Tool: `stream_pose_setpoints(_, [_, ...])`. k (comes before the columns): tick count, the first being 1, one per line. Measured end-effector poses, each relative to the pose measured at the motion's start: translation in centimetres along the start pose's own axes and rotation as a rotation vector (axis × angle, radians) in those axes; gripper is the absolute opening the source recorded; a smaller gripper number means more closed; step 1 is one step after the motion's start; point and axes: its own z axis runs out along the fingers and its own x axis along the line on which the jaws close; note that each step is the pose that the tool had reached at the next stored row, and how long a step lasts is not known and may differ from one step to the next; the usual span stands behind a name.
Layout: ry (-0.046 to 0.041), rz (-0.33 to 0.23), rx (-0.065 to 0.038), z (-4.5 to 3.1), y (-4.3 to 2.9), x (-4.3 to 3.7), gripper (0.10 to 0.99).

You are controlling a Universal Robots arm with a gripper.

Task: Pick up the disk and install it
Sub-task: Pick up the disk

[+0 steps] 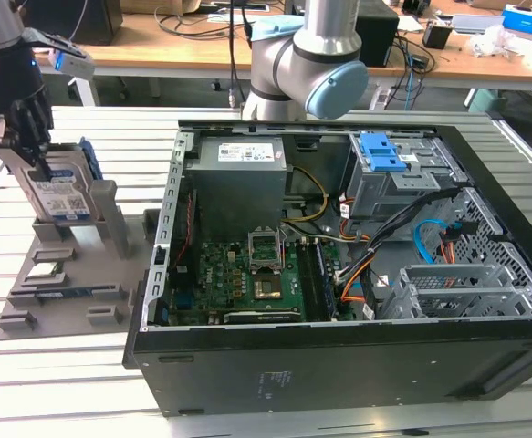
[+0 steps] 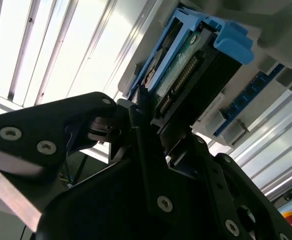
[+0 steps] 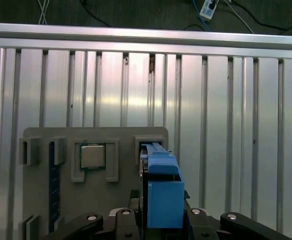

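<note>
The disk (image 1: 62,193) is silver with a white-and-blue label (image 1: 67,206) and blue rails (image 1: 89,173); its stand (image 1: 110,224) is grey.

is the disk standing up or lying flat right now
Upright: in the exterior view the disk stands on edge in the grey holder, label facing out, with the gripper at its top edge.

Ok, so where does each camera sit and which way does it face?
Exterior view: off the arm, high, facing down at the open black computer case; grey arm and black tool show.
Second wrist view: on the wrist, facing along the tool's links at the flat silver metal disk in blue plastic rails.
First wrist view: on the wrist, facing down past the tool onto the grey plastic parts holder.
All three share disk and tool.
</note>
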Motion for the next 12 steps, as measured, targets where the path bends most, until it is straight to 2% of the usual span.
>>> stream_pose_setpoints(12, [0.0,0.0,0.0,-2.42,0.08,-0.23,0.365])
